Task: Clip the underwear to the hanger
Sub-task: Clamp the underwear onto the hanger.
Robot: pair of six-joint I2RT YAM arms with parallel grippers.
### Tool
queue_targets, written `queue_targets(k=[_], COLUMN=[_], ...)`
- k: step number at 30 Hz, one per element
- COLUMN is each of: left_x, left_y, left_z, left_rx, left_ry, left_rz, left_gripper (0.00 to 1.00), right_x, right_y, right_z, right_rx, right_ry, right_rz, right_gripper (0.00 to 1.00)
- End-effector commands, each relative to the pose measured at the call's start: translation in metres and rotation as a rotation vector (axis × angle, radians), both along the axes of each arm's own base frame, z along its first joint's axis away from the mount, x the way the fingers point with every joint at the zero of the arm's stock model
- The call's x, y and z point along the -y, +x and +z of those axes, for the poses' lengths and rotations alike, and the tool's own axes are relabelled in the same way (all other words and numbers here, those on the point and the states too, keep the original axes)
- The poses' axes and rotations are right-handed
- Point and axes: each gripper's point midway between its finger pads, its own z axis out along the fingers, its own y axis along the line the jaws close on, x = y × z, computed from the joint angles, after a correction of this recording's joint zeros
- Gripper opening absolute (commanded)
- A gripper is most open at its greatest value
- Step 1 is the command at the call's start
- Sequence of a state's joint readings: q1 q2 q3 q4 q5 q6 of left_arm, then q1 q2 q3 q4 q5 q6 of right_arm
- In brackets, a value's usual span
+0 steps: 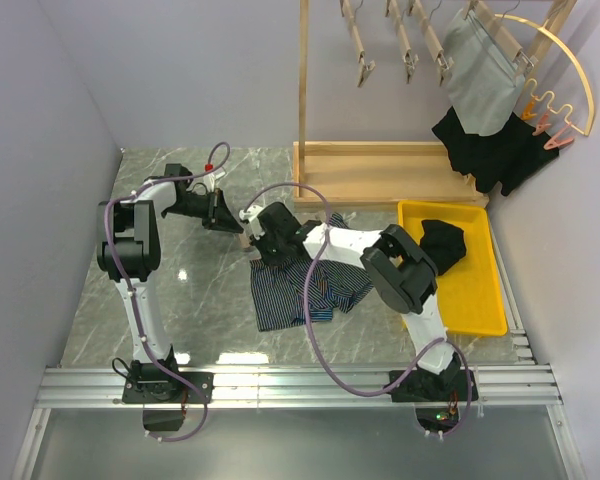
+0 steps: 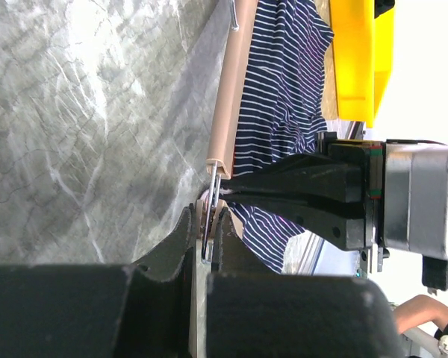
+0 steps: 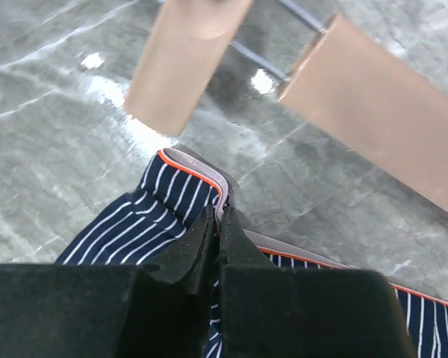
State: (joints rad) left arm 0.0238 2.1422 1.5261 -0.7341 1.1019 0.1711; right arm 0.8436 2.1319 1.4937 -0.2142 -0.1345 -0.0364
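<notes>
We had right gripper (image 3: 219, 218) pinched shut on limp underwear (image 3: 127, 231) at its stiffer waistband (image 3: 198, 168). Left gripper (image 2: 207, 233) was seemingly squeezing the hanger (image 2: 235, 89) at its fingertips.

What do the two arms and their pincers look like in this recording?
The left arm and right arm have white links with bulky black joint housings. A purple-grey cable loops along each. The left pincer and right pincer are matte black and wedge-shaped.

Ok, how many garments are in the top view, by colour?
Navy striped underwear: 1
Black garment: 2, one in the yellow tray, the other hanging on the wooden rack
Grey garment: 1
Total: 4
</notes>
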Motion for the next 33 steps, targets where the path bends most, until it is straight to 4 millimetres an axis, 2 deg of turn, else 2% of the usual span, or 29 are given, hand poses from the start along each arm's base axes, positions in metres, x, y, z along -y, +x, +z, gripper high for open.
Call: queue_targets(k=[1, 14, 33], left_x=[0.002, 0.004, 0.006], left_y=[0.007, -0.002, -0.011], left_z=[0.012, 0.007, 0.002], left_rx=[0.070, 0.044, 0.060], left_ry=[-0.015, -0.042, -0.035], left_rz=[-0.008, -0.017, -0.030], left_gripper=[0.00, 0.00, 0.00], right_x=[-0.021, -0.028, -0.040], right_y=[-0.009, -0.002, 0.003], right_z=[0.033, 0.059, 0.084], right_rx=[0.053, 0.136, 0.133], right_ry=[0.124, 0.238, 0.319], right_rz=[0.112, 0.091, 0.079], right_gripper=[0.00, 0.00, 0.00])
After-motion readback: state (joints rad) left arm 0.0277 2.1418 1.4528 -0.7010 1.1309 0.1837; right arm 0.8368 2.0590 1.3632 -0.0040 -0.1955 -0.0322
